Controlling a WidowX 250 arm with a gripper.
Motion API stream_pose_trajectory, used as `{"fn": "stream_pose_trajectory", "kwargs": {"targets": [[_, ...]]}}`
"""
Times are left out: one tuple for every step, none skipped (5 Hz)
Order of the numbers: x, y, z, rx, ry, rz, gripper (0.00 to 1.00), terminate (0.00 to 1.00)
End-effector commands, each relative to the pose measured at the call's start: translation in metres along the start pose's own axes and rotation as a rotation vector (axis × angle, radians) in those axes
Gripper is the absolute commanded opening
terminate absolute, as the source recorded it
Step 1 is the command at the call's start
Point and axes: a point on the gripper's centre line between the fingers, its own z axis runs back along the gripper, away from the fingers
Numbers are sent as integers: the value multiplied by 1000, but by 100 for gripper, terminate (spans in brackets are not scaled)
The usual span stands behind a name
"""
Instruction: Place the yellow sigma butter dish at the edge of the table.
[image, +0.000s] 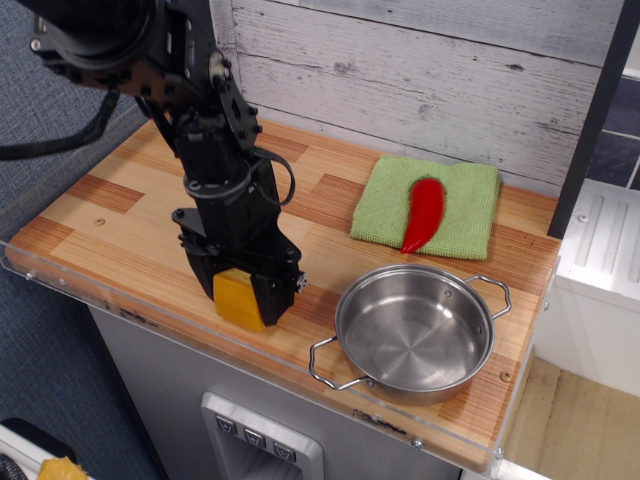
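It looked like a toy kitchen. A steel pot (415, 333) and a green cloth (467, 212) lay on a wooden counter (130, 225).
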Motion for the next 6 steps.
{"fn": "stream_pose_trajectory", "kwargs": {"targets": [[2,10,9,-15,-37,-37,100,0],[1,11,14,-70,-21,-70,100,0],[1,10,21,-78,5,-92,100,0],[1,12,42,-50,-23,-59,100,0],[9,17,69,-19,-30,-22,100,0],[21,30,87,-1,-53,23,100,0]]}}
